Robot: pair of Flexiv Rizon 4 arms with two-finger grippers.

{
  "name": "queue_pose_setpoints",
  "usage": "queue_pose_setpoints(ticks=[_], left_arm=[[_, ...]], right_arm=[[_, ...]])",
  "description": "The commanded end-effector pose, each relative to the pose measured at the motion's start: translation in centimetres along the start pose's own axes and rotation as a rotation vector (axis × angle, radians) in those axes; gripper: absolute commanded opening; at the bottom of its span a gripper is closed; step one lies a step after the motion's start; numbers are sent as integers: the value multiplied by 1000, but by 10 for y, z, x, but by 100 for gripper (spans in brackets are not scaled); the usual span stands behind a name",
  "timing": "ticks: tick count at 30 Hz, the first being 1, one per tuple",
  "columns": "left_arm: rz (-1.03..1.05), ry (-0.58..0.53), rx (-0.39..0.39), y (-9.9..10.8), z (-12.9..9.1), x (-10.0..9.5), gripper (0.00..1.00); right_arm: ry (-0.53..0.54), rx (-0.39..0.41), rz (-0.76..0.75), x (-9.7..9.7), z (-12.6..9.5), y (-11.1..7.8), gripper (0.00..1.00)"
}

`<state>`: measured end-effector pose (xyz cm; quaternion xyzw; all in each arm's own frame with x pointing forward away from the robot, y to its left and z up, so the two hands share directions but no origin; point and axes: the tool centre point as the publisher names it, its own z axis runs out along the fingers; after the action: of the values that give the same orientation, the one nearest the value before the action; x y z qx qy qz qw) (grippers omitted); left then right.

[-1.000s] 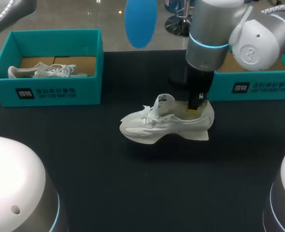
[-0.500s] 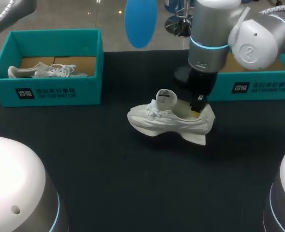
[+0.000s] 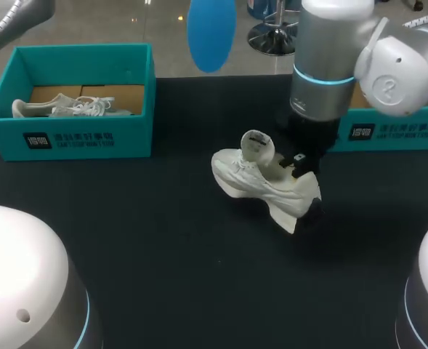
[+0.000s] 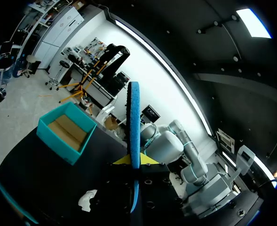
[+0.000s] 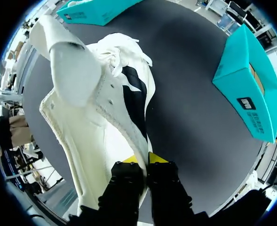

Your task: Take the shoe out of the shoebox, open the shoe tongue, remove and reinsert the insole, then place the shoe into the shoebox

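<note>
— Shoe's condition and position?
— White shoe (image 3: 261, 182), tongue standing up, body tilted, outside and well apart from the shoebox (image 3: 68, 138). The right gripper (image 5: 142, 160) pinches its heel collar. The left gripper (image 4: 134, 161) clamps the blue insole (image 4: 134, 122).

Fat silver-grey right arm (image 3: 330, 51), cylinder link with glowing cyan ring (image 3: 321, 78), white rounded cap (image 3: 389, 81) bearing a faint round logo. Right jaws black and blocky, black fingers (image 5: 124, 186), yellow tips (image 5: 156, 157). Left jaws the same: yellow tips (image 4: 121, 161) on a black body. Left arm (image 3: 6, 20) shows only a silver-grey link. Two white domes (image 3: 21, 269) near the camera, cyan light bands at their edges; the left one has a small hole (image 3: 23, 315).
</note>
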<state>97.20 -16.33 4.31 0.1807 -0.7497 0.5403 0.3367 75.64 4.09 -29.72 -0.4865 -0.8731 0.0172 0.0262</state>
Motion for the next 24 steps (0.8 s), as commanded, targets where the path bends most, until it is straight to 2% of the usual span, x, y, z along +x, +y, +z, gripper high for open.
queue_pose_setpoints(ticks=[1, 14, 15, 19, 24], left_arm=[[1, 1, -1, 0, 0, 0, 0], [1, 1, -1, 0, 0, 0, 0], [1, 1, -1, 0, 0, 0, 0], [1, 1, -1, 0, 0, 0, 0], [1, 1, -1, 0, 0, 0, 0]], right_arm=[[33, 43, 444, 4, 0, 2, 0], [33, 43, 444, 4, 0, 2, 0], [14, 39, 493, 4, 0, 2, 0], [22, -41, 576, 9, 3, 2, 0], [29, -91, 639, 16, 7, 1, 0]])
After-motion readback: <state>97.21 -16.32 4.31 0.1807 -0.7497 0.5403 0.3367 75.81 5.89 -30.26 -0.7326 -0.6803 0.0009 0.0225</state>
